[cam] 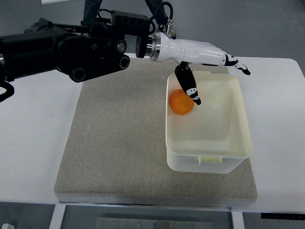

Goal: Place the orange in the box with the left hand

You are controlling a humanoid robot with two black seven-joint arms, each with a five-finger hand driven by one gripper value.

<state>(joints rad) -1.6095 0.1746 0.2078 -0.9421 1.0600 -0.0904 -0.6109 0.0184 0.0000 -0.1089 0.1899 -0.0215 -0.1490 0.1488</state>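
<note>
White and black, the left hand reaches in from the left on a bulky black arm, stretched out level over the far rim of the box. Its fingers extend straight toward the right, spread loosely and holding nothing, while the thumb hangs down into the box. The orange lies inside, against the left wall in the far corner, with the thumb tip just at its right side. The box stands on a grey mat atop a white table.
</note>
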